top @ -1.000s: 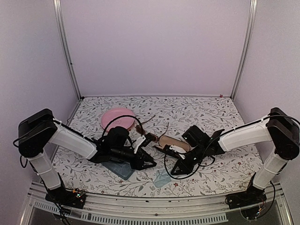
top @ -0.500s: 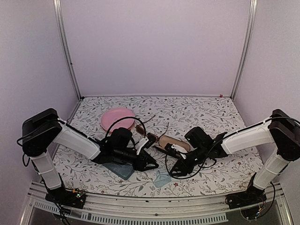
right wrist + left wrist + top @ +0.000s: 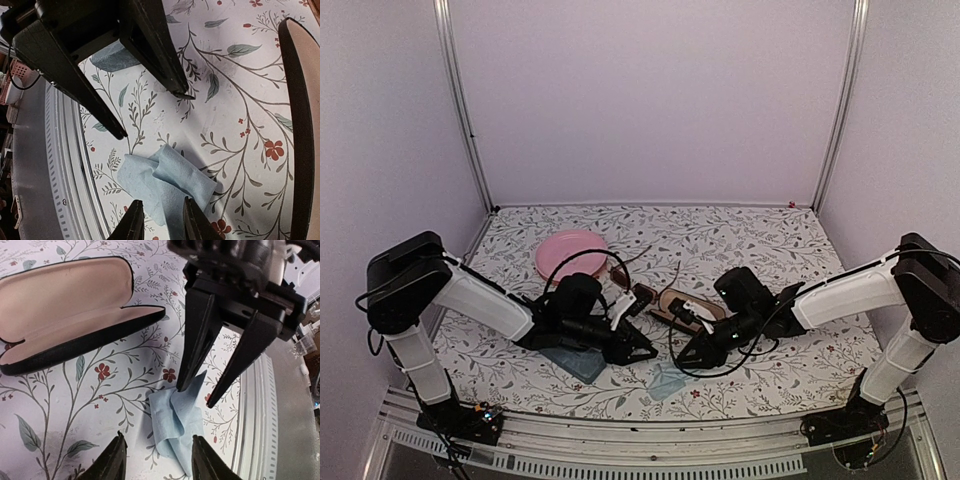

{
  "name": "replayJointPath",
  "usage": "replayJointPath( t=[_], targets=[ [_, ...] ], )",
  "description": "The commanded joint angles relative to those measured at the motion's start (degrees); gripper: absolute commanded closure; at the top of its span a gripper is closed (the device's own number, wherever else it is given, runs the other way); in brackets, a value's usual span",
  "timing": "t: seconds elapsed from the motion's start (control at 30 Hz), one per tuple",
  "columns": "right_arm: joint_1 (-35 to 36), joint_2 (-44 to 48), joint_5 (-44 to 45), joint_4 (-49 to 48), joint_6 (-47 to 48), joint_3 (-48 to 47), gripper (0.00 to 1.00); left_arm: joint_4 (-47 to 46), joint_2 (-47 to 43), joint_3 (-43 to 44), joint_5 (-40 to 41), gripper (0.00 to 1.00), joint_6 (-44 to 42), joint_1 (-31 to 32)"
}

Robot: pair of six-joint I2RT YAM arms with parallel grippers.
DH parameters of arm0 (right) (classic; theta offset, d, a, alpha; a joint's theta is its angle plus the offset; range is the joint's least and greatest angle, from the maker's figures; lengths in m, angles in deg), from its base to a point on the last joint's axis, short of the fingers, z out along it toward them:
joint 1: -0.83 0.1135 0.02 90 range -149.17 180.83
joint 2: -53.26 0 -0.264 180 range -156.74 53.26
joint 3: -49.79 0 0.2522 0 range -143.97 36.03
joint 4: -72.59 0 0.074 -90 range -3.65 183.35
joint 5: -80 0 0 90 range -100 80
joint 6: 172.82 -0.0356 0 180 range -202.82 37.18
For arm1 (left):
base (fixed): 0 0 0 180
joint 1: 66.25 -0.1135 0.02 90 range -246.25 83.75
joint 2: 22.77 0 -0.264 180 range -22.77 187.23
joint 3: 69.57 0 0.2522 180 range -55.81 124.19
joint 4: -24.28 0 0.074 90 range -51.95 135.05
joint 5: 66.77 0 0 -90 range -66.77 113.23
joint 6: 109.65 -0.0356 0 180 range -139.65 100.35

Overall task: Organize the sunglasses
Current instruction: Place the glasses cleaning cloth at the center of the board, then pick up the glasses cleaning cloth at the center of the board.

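Floral-printed bench (image 3: 60, 405) carries a crumpled pale-blue cloth (image 3: 175, 422); left end effector (image 3: 158, 440) and right end effector (image 3: 194, 396) hover over it, jaws apart, empty.

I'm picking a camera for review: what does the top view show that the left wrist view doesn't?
Only top: the pink plate, the sunglasses, the grey-blue case under the left arm. Only left wrist: folds in the cloth, and the right gripper, jaws open, one tip at the cloth's edge. Both: the open case, cloth, right gripper.

The cloth (image 3: 666, 381) lies before the open case (image 3: 692, 307); sunglasses (image 3: 622, 272) seemingly lie behind it.
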Motion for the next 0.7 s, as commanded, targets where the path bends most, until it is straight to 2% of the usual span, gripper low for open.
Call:
replayJointPath(
  t=[0.0,0.1,0.33,0.67],
  targets=[
    [-1.5,1.0,0.8,-0.3,-2.0,0.3,0.7,-0.2,-1.9,-0.9,1.2,0.54,-0.2,0.8],
    [-3.7,1.8,1.8,2.1,-5.3,0.0,0.67,0.2,-2.3,-1.0,1.8,0.54,-0.4,0.7],
    [-5.7,3.1,-2.6,4.0,-11.1,1.2,0.56,0.8,-2.6,-0.9,2.6,0.53,-0.6,0.7],
    [-5.7,1.5,-5.7,2.5,-15.9,2.6,0.53,1.3,-3.0,-1.0,3.3,0.53,-0.8,0.7]
  ],
)
